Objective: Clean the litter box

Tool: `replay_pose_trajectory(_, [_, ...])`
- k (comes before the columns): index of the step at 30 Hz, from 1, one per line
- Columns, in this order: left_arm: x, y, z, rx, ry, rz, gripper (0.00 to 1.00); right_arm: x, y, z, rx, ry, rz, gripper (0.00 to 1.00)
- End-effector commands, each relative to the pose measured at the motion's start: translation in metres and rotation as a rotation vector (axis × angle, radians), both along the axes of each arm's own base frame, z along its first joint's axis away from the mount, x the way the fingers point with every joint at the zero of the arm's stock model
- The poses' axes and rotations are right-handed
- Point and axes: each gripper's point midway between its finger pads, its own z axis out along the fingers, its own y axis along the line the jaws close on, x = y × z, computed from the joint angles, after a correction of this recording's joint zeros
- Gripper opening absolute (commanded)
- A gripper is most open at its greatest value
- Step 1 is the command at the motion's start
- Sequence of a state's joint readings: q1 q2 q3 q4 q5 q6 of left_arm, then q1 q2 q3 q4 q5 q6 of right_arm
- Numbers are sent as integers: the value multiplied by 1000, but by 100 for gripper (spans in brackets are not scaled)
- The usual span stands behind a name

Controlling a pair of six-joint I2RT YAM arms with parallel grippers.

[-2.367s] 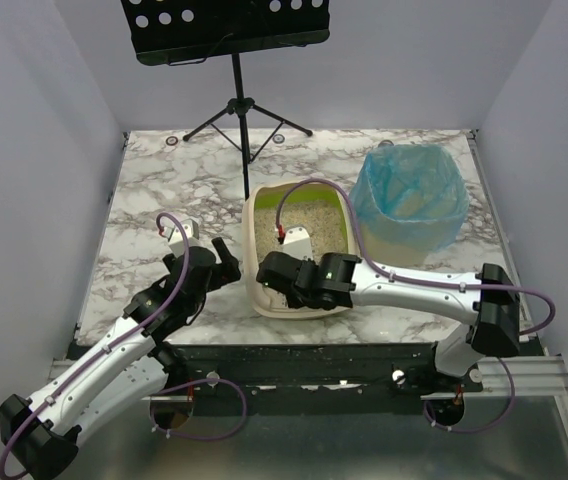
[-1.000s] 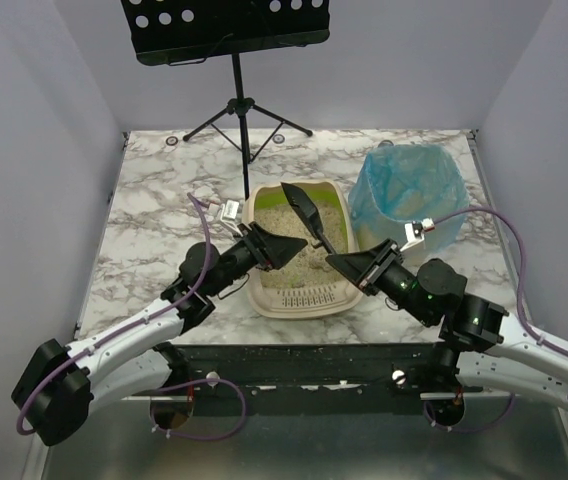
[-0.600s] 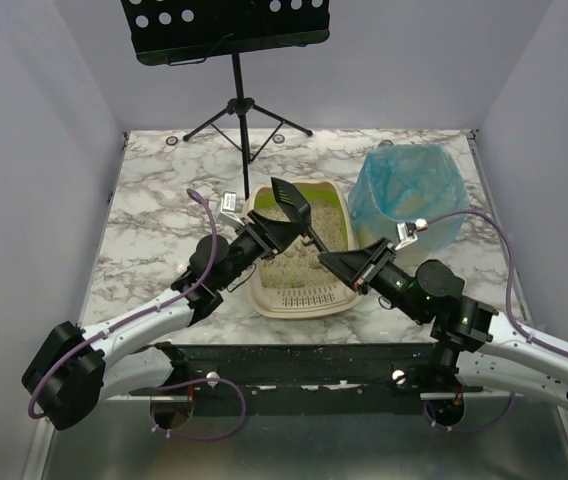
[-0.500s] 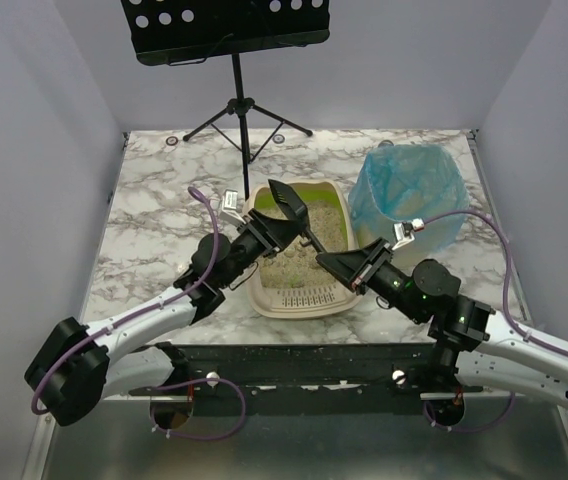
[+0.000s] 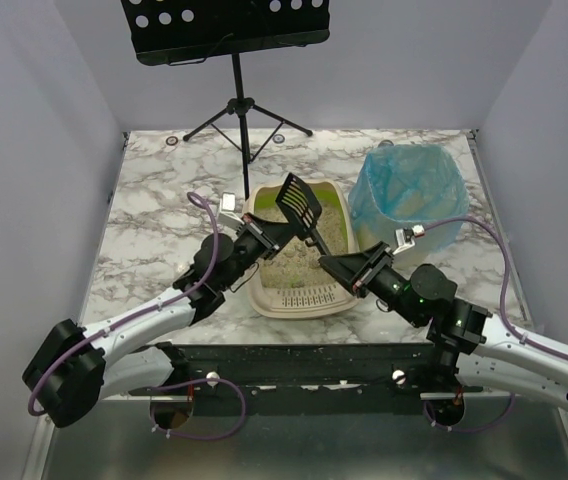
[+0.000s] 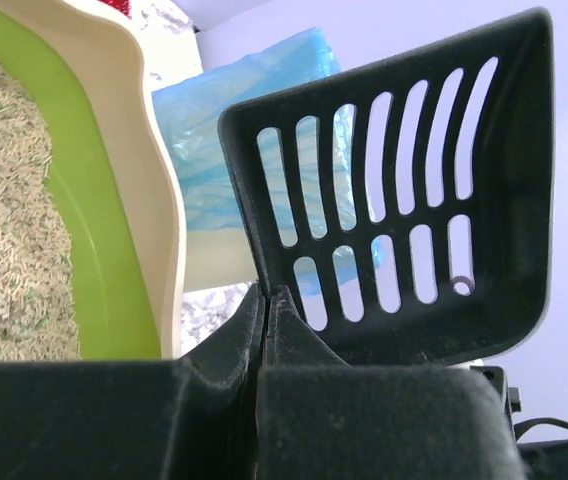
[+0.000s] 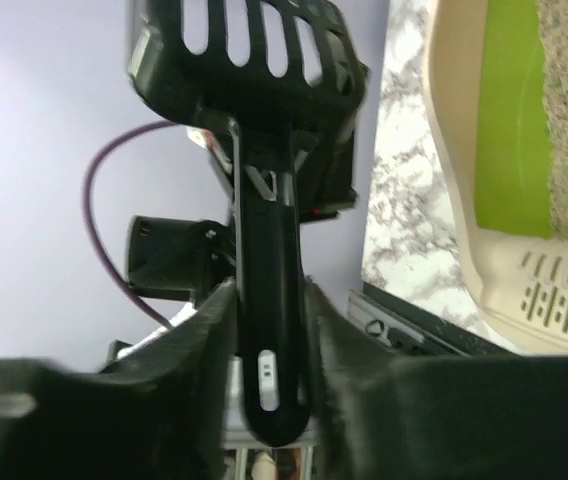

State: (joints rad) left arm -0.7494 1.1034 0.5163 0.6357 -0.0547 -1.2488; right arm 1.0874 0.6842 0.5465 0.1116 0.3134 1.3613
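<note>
The litter box (image 5: 302, 297) sits in the middle of the marble table (image 5: 154, 200), towards the near edge. Its grille end faces the arms and tan litter (image 5: 286, 266) fills the rest, with the green inner wall showing at the far end. Close on its right stands the bin (image 5: 404, 160) with the blue bag, though I can't tell whether the two touch. The black scoop (image 5: 299, 202) is up in the air over the far half of the box, its slotted head tipped up and clear of the litter. The right gripper (image 5: 336, 264) is opening around the handle (image 7: 269, 290) – the wrist view shows the handle loose between both fingers. The left gripper (image 5: 269, 232) reaches in from the left with its tips right at the base of the scoop head. Its fingers are pressed together with only a seam between them, and I can't say whether they touch the scoop. From that wrist, the blue bag shows through the slots. A music stand (image 5: 239, 100) rises at the back of the table.
</note>
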Motion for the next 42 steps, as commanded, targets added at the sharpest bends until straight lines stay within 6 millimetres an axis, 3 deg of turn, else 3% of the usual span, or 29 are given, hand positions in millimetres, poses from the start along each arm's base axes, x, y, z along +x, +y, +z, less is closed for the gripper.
replay_pose_trajectory(1, [12, 25, -8, 94, 76, 151, 0, -1, -4, -9, -54, -6, -13, 55])
replay_pose_trajectory(2, [11, 30, -23, 141, 137, 165, 0, 0, -5, -10, -75, -19, -18, 64])
replay_pose_trajectory(3, [11, 33, -19, 138, 149, 180, 0, 2, -7, -15, -132, -48, -23, 83])
replay_pose_trajectory(4, [11, 38, -19, 141, 167, 204, 0, 2, -9, -11, -152, -67, -29, 90])
replay_pose_trajectory(5, [7, 43, -32, 183, 220, 215, 0, 4, -10, -12, -185, -84, -34, 94])
replay_pose_trajectory(6, [7, 46, -30, 187, 232, 225, 0, 6, -14, -21, -277, -131, -39, 100])
replay_pose_trajectory(10, [-4, 60, -49, 190, 391, 273, 0, 8, -19, -31, -452, -242, -18, 100])
replay_pose_trajectory(11, [-8, 69, -63, 242, 440, 300, 0, 8, -20, -35, -486, -267, -8, 100])
replay_pose_trajectory(12, [-8, 70, -58, 241, 449, 307, 0, 8, -22, -37, -493, -270, -12, 100])
replay_pose_trajectory(19, [-18, 76, -72, 234, 618, 349, 0, 1, -7, -34, -351, -324, 30, 98])
replay_pose_trajectory(25, [-19, 75, -75, 182, 638, 352, 0, 10, -8, -52, -335, -223, -29, 88])
replay_pose_trajectory(29, [-19, 72, -78, 189, 647, 342, 0, 7, 8, -44, -298, -249, 20, 82])
replay_pose_trajectory(31, [-19, 70, -79, 193, 655, 337, 0, 8, 14, -52, -312, -219, 38, 80])
replay_pose_trajectory(42, [-22, 64, -85, 173, 680, 311, 0, 11, 18, -57, -268, -186, 20, 61])
